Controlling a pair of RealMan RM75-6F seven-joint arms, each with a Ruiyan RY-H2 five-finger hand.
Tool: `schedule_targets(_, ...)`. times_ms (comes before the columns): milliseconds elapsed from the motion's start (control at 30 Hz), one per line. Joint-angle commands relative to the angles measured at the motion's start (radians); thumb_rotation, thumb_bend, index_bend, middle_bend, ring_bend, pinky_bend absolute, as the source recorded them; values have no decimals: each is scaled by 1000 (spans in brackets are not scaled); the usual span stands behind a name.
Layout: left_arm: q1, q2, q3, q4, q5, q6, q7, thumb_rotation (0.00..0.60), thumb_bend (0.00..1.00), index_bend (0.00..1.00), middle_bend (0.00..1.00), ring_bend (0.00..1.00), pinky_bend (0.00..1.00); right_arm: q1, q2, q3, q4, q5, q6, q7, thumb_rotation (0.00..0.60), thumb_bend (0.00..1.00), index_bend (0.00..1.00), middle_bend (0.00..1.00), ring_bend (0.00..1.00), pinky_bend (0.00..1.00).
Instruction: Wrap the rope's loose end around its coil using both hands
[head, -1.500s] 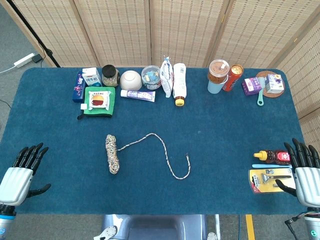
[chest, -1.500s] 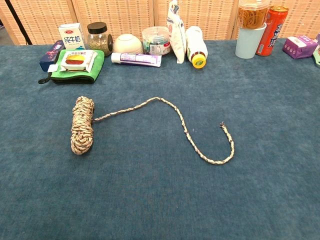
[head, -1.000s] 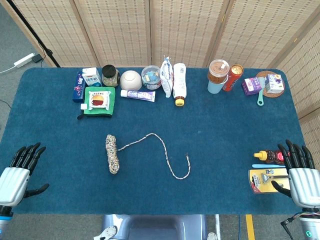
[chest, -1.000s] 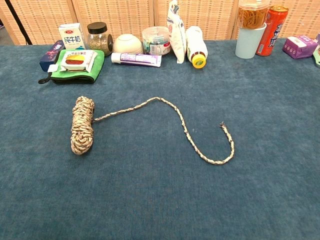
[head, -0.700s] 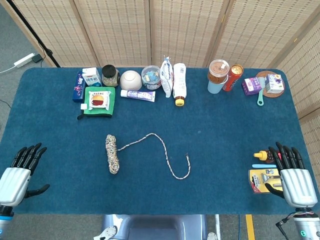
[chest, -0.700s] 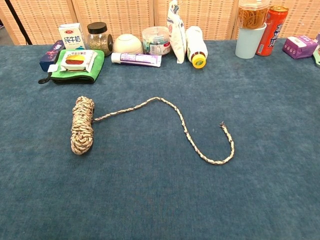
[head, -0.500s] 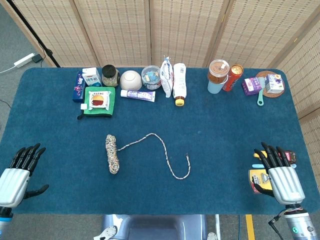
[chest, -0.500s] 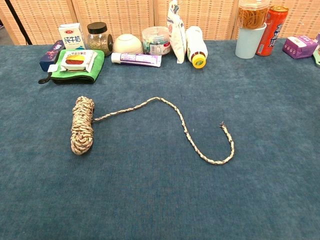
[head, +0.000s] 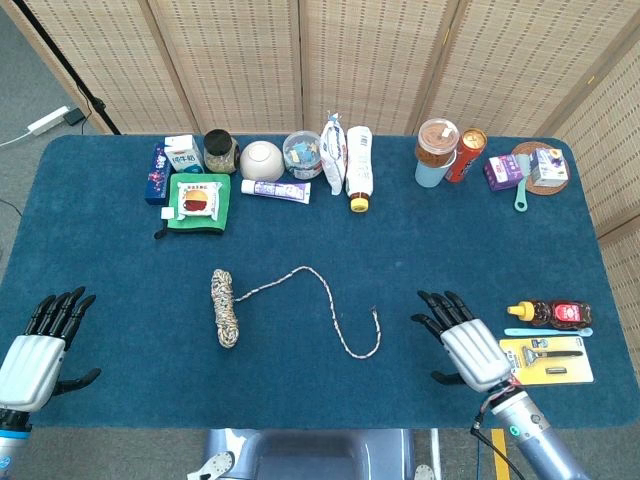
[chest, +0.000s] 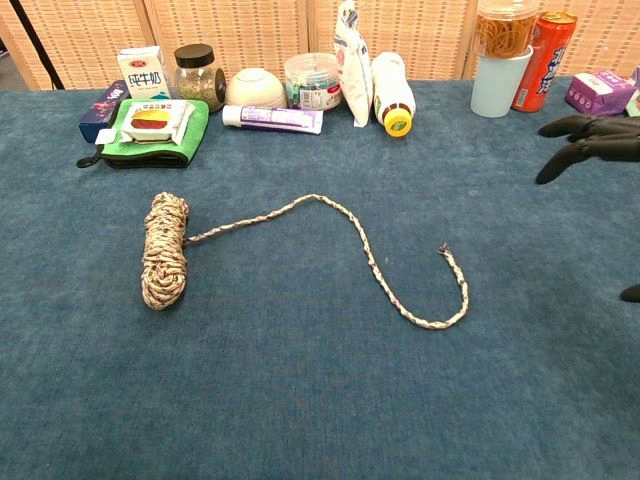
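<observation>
A speckled rope coil (head: 225, 308) (chest: 165, 250) lies left of the table's centre. Its loose end (head: 377, 318) (chest: 446, 255) trails right in an S-curve and finishes in a hook. My right hand (head: 462, 345) hovers open, fingers spread, a short way right of that hook. In the chest view only its dark fingertips (chest: 590, 135) show at the right edge. My left hand (head: 38, 345) stays open at the near left table edge, far from the coil, and the chest view does not show it.
Along the back stand a milk carton (head: 183, 152), jar (head: 220, 151), bowl (head: 262, 160), toothpaste tube (head: 275, 190), bottles (head: 358, 165), cup (head: 435, 152) and can (head: 469, 154). A green pouch (head: 198, 201) lies behind the coil. A sauce bottle (head: 550, 313) and razor pack (head: 547, 359) sit near right.
My right hand has swept left from the near right edge, past the razor pack, toward the rope's loose end. It now enters the chest view. Rope and left hand are still.
</observation>
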Motion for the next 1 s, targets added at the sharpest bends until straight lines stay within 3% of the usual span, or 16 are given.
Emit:
schedule_targets(33, -2, 0, -2, 1, -6, -4, 0, 600, 77, 0, 0, 0, 0, 75, -82, 29, -8, 90, -104, -71, 600, 0, 207, 0, 0, 0)
schedule_targets(200, -3, 1, -5, 3, -12, -5, -6, 600, 77, 0, 0, 0, 0, 144, -165, 55, 15, 177, -183, -140, 600, 1, 218, 0, 0, 0)
schedule_targets(533, -6, 4, -8, 5, -25, -14, -17, 600, 76, 0, 0, 0, 0, 227, -319, 79, 105, 315, -214, -257, 600, 57, 303, 0, 0, 0)
schedule_targets(767, -6, 7, -8, 6, -26, -13, -26, 600, 77, 0, 0, 0, 0, 258, -366, 77, 165, 387, -213, -298, 600, 203, 313, 0, 0, 0)
schedule_targets(1000, -8, 9, -9, 6, -29, -17, -29, 600, 77, 0, 0, 0, 0, 272, -383, 61, 177, 420, -209, -304, 600, 222, 348, 0, 0, 0)
